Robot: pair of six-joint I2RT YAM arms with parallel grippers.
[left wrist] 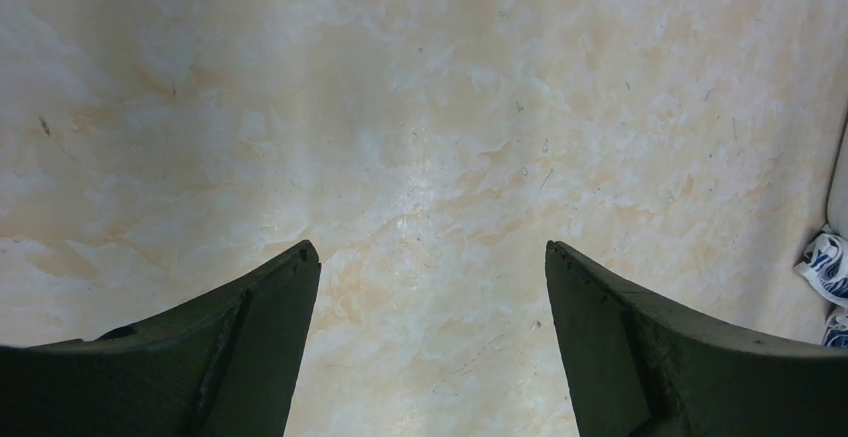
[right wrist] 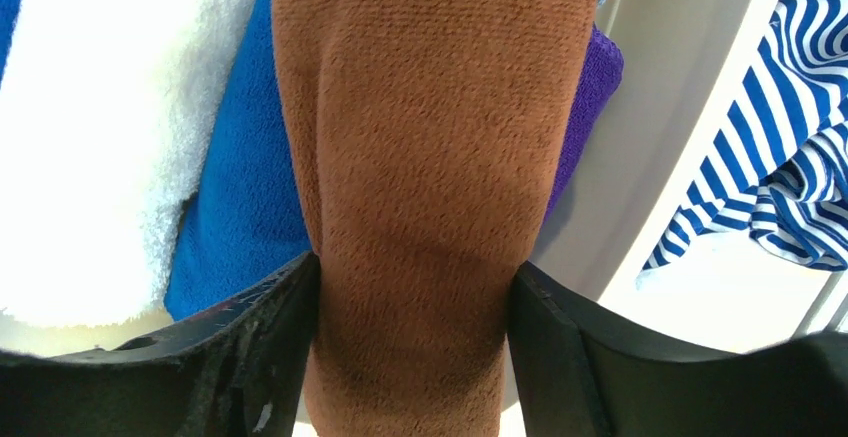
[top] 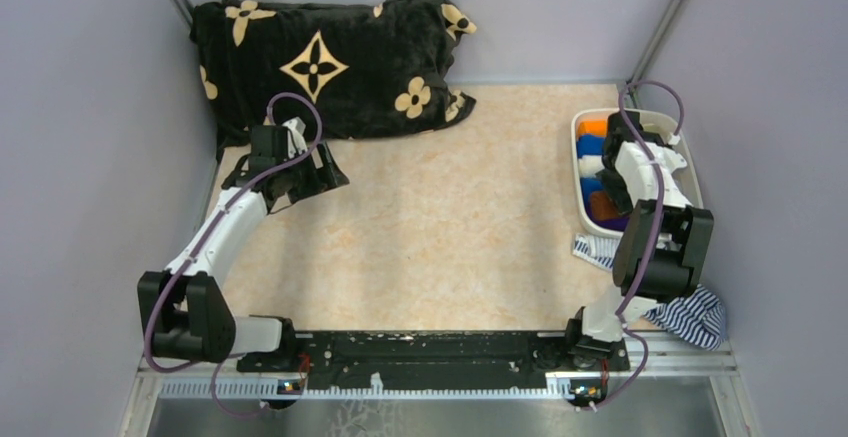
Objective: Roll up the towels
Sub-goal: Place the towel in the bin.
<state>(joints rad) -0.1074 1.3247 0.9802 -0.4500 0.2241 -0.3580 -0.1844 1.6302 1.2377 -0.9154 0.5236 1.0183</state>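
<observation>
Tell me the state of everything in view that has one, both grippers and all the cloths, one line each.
left gripper: open, holding nothing.
right gripper: opening around the brown towel.
brown towel: rolled, between the gripper's fingers.
blue towel: rolled, lying in the bin.
white towel: rolled, in the bin.
bin: holding rolled towels.
striped cloth: crumpled, outside the bin.
black blanket: bunched up, far left.

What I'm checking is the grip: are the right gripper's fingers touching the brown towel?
Touching. In the right wrist view the brown towel sits inside the right gripper, both fingers flush against its sides, no gap showing.
</observation>
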